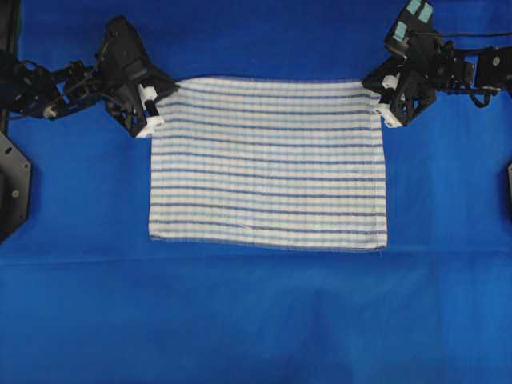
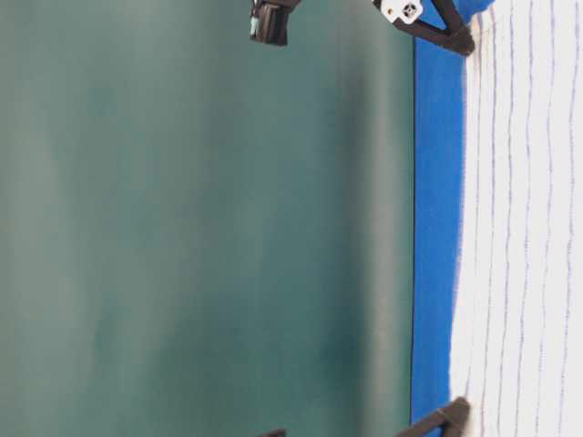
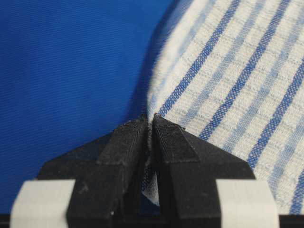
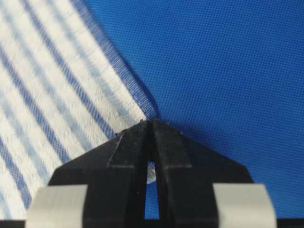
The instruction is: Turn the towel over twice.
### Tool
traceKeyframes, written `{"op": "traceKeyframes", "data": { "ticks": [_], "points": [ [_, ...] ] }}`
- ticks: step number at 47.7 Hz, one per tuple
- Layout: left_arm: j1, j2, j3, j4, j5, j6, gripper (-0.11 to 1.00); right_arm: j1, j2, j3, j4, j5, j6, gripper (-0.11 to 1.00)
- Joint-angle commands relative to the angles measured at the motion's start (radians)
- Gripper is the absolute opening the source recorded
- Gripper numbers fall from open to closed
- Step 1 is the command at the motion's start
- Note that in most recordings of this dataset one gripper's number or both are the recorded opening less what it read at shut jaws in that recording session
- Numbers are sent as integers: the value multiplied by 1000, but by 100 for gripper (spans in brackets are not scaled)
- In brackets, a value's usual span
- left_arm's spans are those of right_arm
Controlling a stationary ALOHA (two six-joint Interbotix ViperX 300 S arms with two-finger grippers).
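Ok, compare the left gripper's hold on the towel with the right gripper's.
The left gripper pinches the towel at its far left corner; the right gripper pinches the far right corner. A fold of cloth shows between the left fingers; only a sliver shows between the right fingers. Both are shut on it.

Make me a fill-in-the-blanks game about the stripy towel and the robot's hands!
1. The towel lies flat on a ______ table sheet.
2. The left gripper is pinching a ______ of the towel.
3. The right gripper has its fingers ______ on the towel's other far corner.
4. The towel's lines are light blue and ______ blue.

Missing words: blue; corner; shut; dark
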Motion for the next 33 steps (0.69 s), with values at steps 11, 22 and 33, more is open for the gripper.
{"op": "traceKeyframes", "data": {
  "ticks": [11,22,33],
  "points": [
    [57,-204,-63,-2,112,17,3,-69,-133,-100,-44,126,-23,3],
    [75,-348,-103,-2,153,35,3,-103,-222,-196,-84,235,-44,3],
    [95,-445,-141,-2,147,78,3,-103,-316,-290,-110,334,-72,3]
  ]
}}
